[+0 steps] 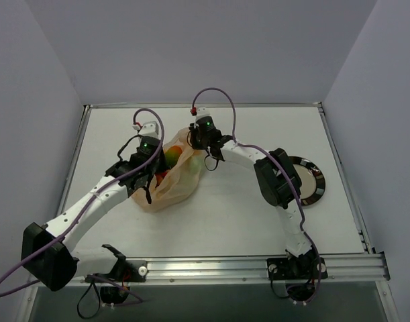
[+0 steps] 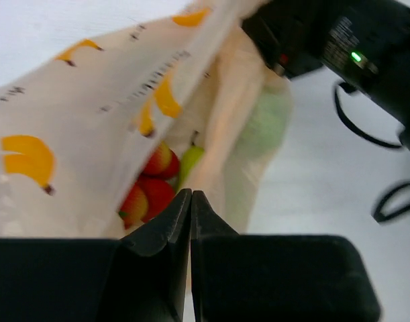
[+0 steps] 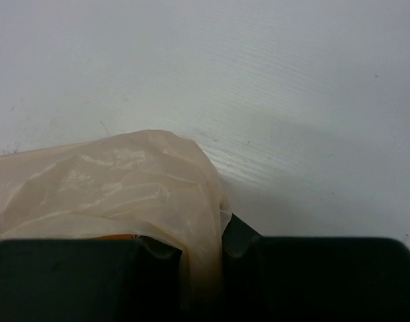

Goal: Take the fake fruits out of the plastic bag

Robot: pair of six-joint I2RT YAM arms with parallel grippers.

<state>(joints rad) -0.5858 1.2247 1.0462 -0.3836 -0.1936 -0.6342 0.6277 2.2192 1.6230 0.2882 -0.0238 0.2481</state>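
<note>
Left gripper [image 2: 191,194] pressed shut, above my side of plastic bag [image 2: 70,147]. Fake fruits [image 2: 151,181], red and yellow-green, lie just beyond, inside the mouth, partly screened by film folds. My right gripper [image 3: 201,245] clamps far rim. Dark plate [image 1: 313,184] sits well right on table [image 1: 225,221].

Soft, even light is falling from overhead in the top external view, keeping the white table [image 1: 245,215] bright and the shadows under the arms faint. The rim of the dark plate [image 1: 320,188] is catching a glint. In the left wrist view, light is glowing through the plastic bag [image 2: 90,121], while the left gripper [image 2: 191,198] is sitting black and blurred up close. The right wrist view is looking dimmer and greyer, with a soft shadow spreading beside the bag.
</note>
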